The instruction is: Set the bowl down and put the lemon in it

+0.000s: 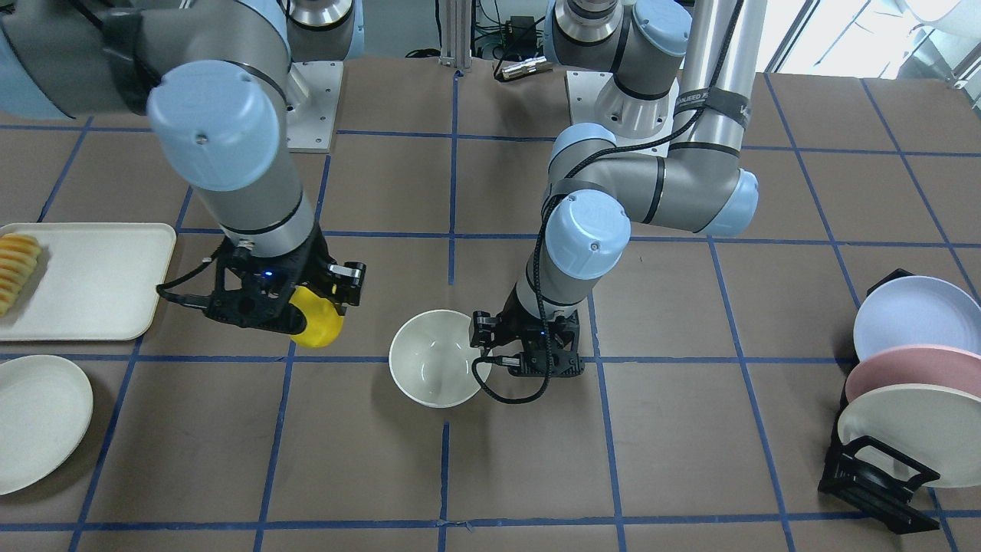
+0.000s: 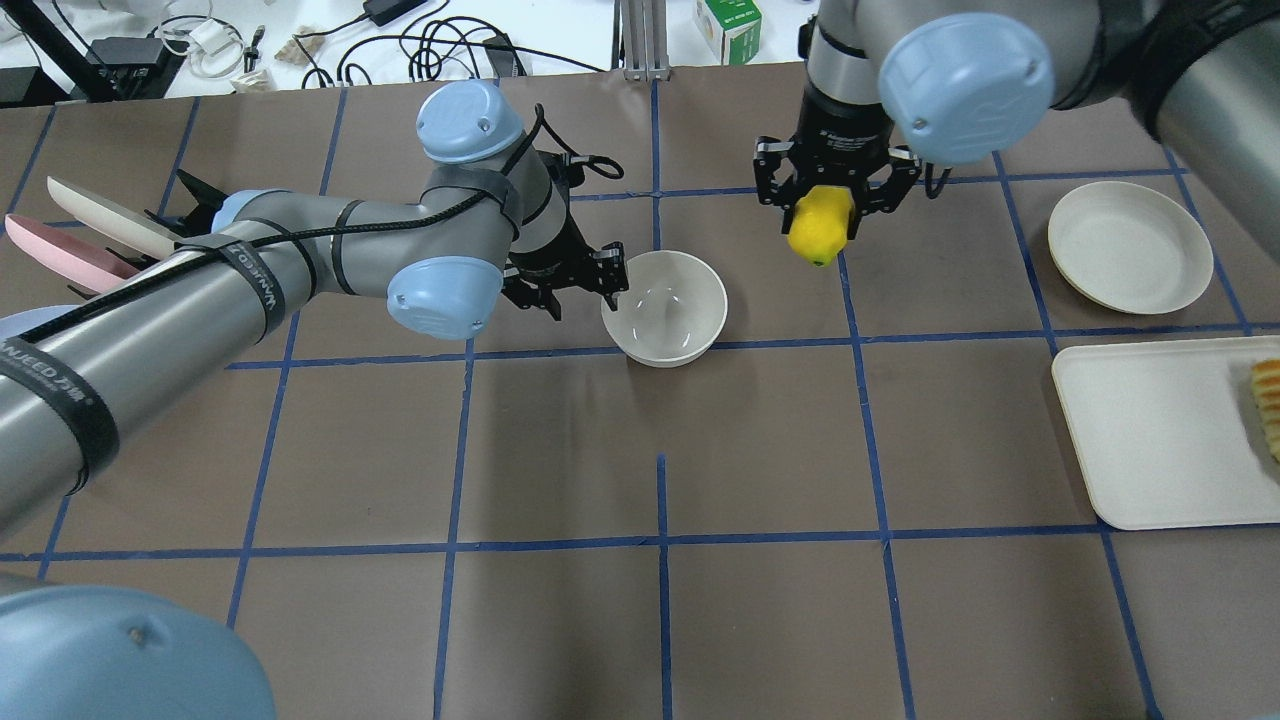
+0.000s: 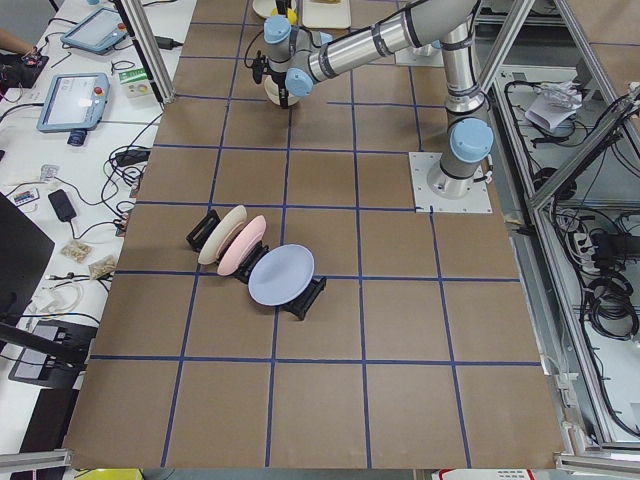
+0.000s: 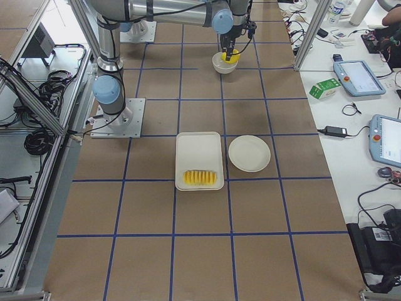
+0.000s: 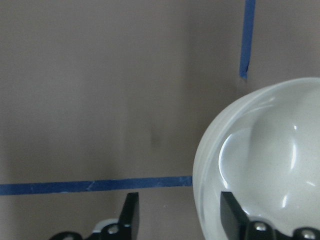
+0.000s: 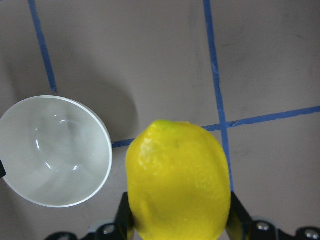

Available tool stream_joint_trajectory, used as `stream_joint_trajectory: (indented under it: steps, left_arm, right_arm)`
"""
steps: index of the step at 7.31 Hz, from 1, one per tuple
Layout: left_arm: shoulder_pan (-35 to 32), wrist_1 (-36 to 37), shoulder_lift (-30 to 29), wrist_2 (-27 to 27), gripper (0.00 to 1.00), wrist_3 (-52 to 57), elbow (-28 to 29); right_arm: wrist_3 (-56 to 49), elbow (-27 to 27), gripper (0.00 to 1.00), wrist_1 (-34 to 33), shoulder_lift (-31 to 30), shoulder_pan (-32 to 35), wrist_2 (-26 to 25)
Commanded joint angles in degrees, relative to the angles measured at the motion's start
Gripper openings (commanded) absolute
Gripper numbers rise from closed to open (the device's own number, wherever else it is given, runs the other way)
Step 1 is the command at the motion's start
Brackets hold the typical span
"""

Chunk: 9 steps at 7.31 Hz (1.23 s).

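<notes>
Cream tray (image 1: 100,285) with sliced food (image 1: 17,270), round plate (image 1: 38,422) beside it, three racked plates (image 1: 904,373).

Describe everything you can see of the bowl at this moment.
The bowl is deep, round, off-white and glossy, with highlights inside. It stands upright and empty on the brown table, at a blue tape line. The left gripper straddles its rim, one finger inside, one outside and clear of the wall. The lemon is held off to one side.
</notes>
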Motion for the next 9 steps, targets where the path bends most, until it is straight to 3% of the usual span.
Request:
stream_joint_trajectory:
  steps: [1, 4, 9]
  left_arm:
    - [4.17, -6.69, 5.42, 3.41, 0.98, 5.34, 1.35]
    - [9.19, -25.23, 12.55, 8.40, 1.00, 14.15, 10.38]
    - [8.94, -30.90, 18.90, 8.96, 1.00, 14.34, 10.94]
  right_arm:
    - [2.89, 0.06, 0.00, -3.37, 2.74, 3.36, 1.31]
    - [3.42, 0.06, 0.00, -11.17, 7.57, 7.56, 5.88]
    - [3.33, 0.76, 0.02, -13.58, 13.04, 8.55, 6.15]
